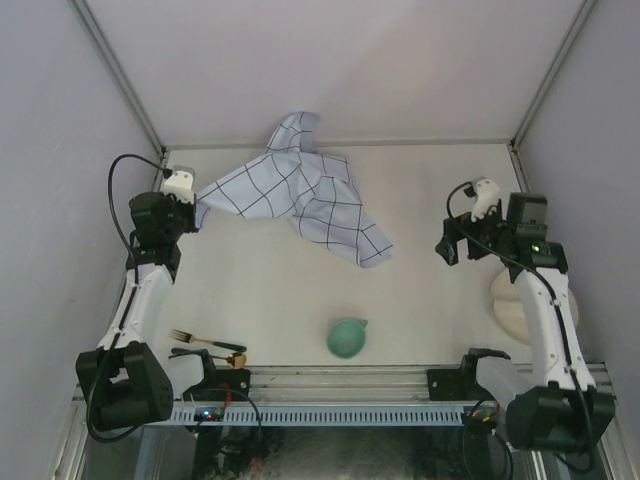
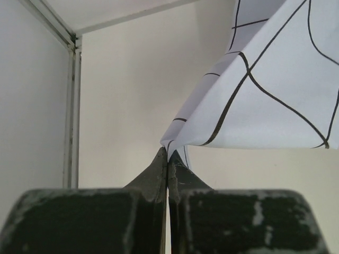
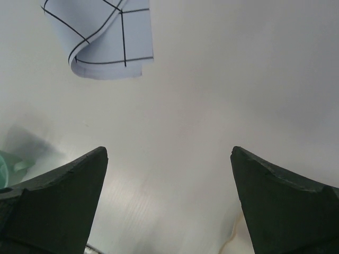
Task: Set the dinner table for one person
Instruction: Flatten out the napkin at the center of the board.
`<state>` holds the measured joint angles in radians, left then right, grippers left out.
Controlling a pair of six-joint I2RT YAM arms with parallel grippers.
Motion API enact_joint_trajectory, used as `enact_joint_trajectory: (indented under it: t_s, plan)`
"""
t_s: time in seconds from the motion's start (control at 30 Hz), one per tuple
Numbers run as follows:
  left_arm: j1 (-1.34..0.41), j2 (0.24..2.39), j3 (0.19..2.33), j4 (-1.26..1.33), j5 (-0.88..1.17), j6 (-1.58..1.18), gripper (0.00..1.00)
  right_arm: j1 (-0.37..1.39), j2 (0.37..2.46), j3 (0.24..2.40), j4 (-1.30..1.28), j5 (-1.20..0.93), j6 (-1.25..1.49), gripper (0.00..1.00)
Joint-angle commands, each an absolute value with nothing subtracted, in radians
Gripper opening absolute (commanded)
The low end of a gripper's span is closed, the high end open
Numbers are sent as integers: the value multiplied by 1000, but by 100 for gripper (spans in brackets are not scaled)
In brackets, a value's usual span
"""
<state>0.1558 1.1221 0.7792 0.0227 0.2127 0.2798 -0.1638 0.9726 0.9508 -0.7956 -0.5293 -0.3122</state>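
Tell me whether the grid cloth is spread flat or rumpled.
Rumpled: the cloth hangs creased and folded, one corner pinched in the shut left hand.

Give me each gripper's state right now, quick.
Left gripper: closed, pinching a corner of the pale-blue cloth with dark grid lines.
Right gripper: open, holding nothing.

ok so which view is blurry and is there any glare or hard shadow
Top external: even, soft light, no hard shadows around the cloth. Left wrist: cloth grid lines crisp, the left end effector in the foreground dark and soft. Right wrist: table washed out, green cup at the left edge blurred.
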Motion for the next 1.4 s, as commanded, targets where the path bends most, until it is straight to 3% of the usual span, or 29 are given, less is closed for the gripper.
enact_joint_trajectory:
  t_s: [0.0,0.23,0.4,0.6,0.93,1.37]
  plan:
    - [157,1148,741,18,222,275,0,21,1160,976,-456,-391,-299,100]
    - [158,1107,678,82,154,317,0,249,1668,1360,-214,-200,-364,100]
    - [158,1170,728,52,163,289,0,313,2062,1821,-308,-222,-342,100]
    - [157,1251,792,30,143,293,0,399,2281,2071,-355,-180,-384,100]
    - [156,1259,824,17,146,260,0,546,2302,1955,-226,-39,-549,100]
    - [152,1250,818,9,153,260,1,546,2392,1992,-31,64,-672,100]
